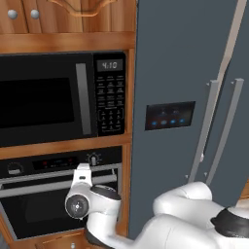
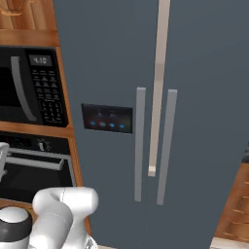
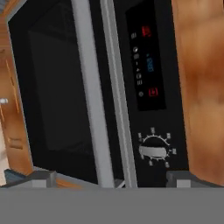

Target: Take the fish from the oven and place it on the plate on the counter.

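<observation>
The oven (image 1: 53, 194) sits low in the wooden cabinet column, its black door closed and its long silver bar handle (image 1: 34, 187) running across the top of the door, just under the knob panel (image 1: 58, 163). The fish is not visible; the dark door glass gives nothing away about what lies inside.

The gripper (image 3: 109, 177) hangs right in front of the oven's upper edge, its white hand (image 1: 82, 182) overlapping the right part of the handle in the left base view. In the hand view the picture is rolled, so the handle (image 3: 89, 96) and the door's top edge run as two silver bars up the frame, with the door glass on one side and the control strip with its red and blue lights and a round knob (image 3: 154, 151) on the other. The two finger tips (image 3: 41, 178) stand wide apart, one before the door glass and one before the knob panel, with the bars between them; whether they touch the handle cannot be told.

Directly above the oven is a black microwave (image 1: 58, 97) with a keypad and a lit clock. Just beside the cabinet column stands a tall grey-blue refrigerator (image 2: 160, 121), with a dark dispenser panel (image 2: 107, 118) and two long vertical handles (image 2: 140, 143). Wooden cupboards (image 1: 68, 14) sit at the very top.
</observation>
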Controlling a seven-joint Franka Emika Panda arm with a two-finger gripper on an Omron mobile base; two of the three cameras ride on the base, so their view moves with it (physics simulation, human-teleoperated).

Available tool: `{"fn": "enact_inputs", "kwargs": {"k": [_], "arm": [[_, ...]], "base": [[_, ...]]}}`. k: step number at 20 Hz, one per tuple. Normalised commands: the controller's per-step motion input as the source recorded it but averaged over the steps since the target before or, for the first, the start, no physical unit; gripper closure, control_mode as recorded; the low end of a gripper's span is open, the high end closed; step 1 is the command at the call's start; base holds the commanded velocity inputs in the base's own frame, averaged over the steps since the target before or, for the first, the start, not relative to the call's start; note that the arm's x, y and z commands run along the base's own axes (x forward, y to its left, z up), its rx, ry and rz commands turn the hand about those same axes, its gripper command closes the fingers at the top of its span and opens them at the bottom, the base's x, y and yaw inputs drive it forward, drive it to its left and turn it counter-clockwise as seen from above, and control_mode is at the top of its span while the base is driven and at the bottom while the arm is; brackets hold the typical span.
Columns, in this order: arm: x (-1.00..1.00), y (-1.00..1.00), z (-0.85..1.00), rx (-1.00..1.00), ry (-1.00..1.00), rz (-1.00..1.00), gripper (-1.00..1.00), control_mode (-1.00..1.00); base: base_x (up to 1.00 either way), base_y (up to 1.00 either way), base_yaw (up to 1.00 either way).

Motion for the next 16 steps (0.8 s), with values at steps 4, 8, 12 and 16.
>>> {"fn": "enact_inputs", "kwargs": {"k": [4, 8, 12, 16], "arm": [[0.0, 0.4, -0.15, -0.22, -0.01, 0.0, -1.0, -1.0], [0.1, 0.27, -0.23, -0.18, -0.04, 0.0, -1.0, -1.0], [0.28, 0.16, -0.36, -0.13, -0.04, 0.0, -1.0, -1.0], [0.3, 0.04, -0.33, -0.09, -0.11, 0.0, -1.0, -1.0]], "base": [[0.0, 0.0, 0.0], [0.0, 0.0, 0.0], [0.0, 0.0, 0.0], [0.0, 0.0, 0.0]]}}
